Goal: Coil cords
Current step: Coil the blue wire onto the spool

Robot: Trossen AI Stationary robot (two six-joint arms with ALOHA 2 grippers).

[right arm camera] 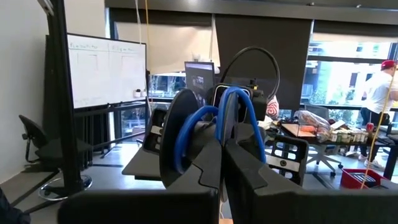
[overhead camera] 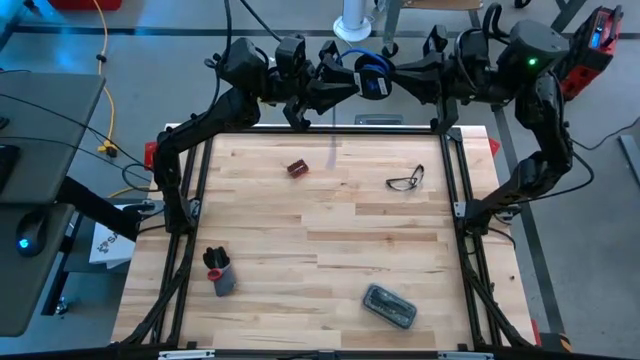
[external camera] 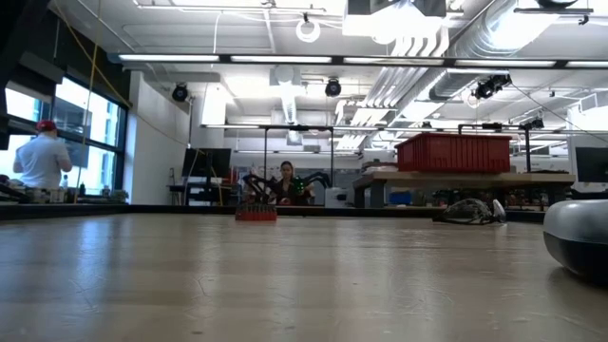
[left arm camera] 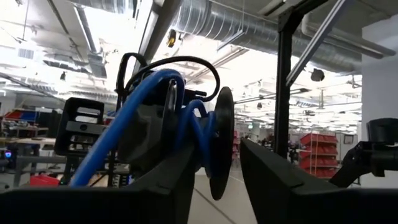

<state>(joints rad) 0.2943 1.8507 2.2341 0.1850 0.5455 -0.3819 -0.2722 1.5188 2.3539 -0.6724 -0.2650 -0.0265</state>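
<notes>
The small black reel (overhead camera: 372, 76) wound with blue cord is held high above the table's far edge, between my two raised arms. My right gripper (overhead camera: 394, 76) is shut on it from the right. My left gripper (overhead camera: 342, 82) is open at the reel's left side. In the left wrist view its fingers (left arm camera: 180, 174) stand on either side of the lower rim of the reel's black disc (left arm camera: 221, 143). A strand of blue cord (left arm camera: 118, 130) runs off the reel, slanting down past the left finger. My right gripper (right arm camera: 222, 149) pinches the reel between its two fingers, at its rim among the blue turns (right arm camera: 227, 124); the fingers hide which part exactly. The fingers come level from the table's right. The reel is lifted clear, its discs (right arm camera: 171, 137) upright. I cannot tell whether my left gripper touches the reel or the cord.
On the wooden table lie a small red thing (overhead camera: 297, 168), dark-framed glasses (overhead camera: 405, 180), a black and grey holder (overhead camera: 218, 272) and a grey case (overhead camera: 390, 305). A dark frame post (left arm camera: 283, 93) stands near the reel. People show in the room behind.
</notes>
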